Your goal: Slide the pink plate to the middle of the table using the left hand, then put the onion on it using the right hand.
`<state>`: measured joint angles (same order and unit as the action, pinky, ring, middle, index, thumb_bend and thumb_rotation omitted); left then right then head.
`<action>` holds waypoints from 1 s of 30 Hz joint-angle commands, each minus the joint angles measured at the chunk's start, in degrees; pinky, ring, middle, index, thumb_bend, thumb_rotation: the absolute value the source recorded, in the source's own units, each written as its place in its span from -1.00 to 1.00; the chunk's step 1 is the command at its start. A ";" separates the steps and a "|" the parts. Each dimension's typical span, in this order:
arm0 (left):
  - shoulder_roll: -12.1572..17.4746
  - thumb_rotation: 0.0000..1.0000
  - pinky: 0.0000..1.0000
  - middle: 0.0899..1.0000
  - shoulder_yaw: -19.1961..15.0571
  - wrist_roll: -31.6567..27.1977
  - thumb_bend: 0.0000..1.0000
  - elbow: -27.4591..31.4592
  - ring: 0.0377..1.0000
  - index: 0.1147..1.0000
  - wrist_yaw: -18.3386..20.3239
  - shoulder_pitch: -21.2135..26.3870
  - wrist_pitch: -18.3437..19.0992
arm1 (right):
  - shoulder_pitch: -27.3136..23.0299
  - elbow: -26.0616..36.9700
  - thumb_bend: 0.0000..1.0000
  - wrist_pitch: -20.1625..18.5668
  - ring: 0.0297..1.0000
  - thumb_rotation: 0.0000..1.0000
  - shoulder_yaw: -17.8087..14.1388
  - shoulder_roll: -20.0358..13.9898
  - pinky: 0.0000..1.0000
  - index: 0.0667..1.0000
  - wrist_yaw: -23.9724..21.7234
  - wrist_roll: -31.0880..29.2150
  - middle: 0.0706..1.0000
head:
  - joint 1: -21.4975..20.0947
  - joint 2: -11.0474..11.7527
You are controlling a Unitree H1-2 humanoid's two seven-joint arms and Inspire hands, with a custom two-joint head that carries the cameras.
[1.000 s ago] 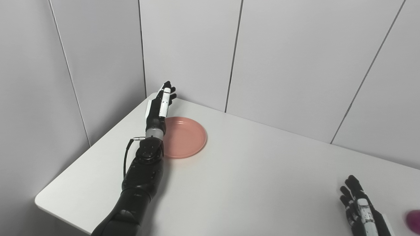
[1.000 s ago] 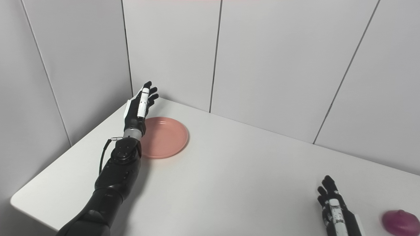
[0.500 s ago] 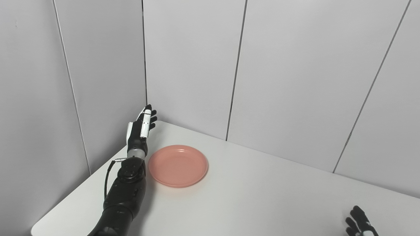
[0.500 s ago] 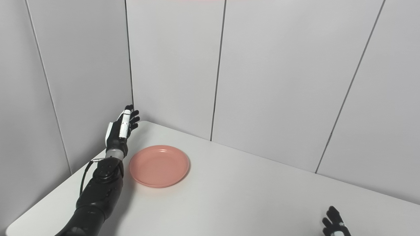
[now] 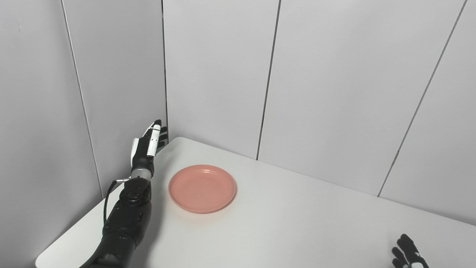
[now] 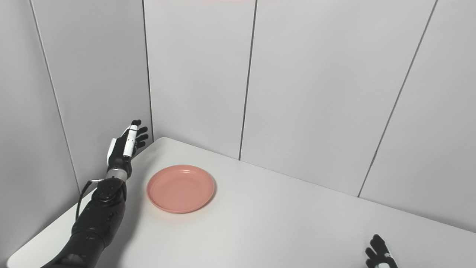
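my worry from here is a bad push: my left hand (image 5: 147,147) sits raised at the table's (image 5: 297,223) far left corner, close to the wall panels (image 5: 119,93), and if i sweep it in too high it passes over the low rim of the pink plate (image 5: 202,188) instead of catching it. too low or too fast and i judge the light plate could skid or spin past the middle. the wall beside the hand also leaves little room to wind up.

the plate lies flat on the white table, left of centre and near the back edge. it is to the right of my left hand and apart from it, a clear strip of table showing between wrist and rim. the fingers (image 6: 131,134) are extended and a little apart, holding nothing, pointing toward the corner.

of my right hand (image 6: 379,256) only the fingertips show at the bottom edge, so i cannot tell its pose. the onion is out of view.
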<state>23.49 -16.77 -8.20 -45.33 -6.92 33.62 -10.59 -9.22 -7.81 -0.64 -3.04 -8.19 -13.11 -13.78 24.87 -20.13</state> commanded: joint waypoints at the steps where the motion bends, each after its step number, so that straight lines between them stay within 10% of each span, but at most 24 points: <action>1: 2.12 1.00 0.70 0.64 0.30 0.30 -0.07 0.04 0.64 0.67 0.90 2.24 -2.23 | -0.02 -0.03 -0.26 1.24 0.96 0.51 -0.37 -0.26 1.00 0.92 -0.90 -0.90 0.94 | 0.12 -0.56; 22: -0.79 1.00 0.79 0.71 1.21 -1.83 -0.03 -2.62 0.71 0.74 6.74 0.07 -3.97 | 0.07 2.62 -0.19 -0.66 0.93 0.56 -0.40 -1.02 1.00 0.91 -0.09 -0.71 0.91 | 1.75 -3.94; 30: -2.68 1.00 0.72 0.69 0.72 -2.43 -0.02 2.74 0.67 0.70 5.89 -1.70 0.98 | 0.35 4.95 -0.21 -2.80 0.93 0.57 -0.54 -0.88 1.00 0.90 0.81 -0.83 0.91 | 2.04 -5.32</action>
<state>19.48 -16.15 -10.78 -44.69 -0.82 30.05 -9.66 -7.66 -5.26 -3.02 -3.10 -8.56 -12.53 -14.40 26.98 -25.40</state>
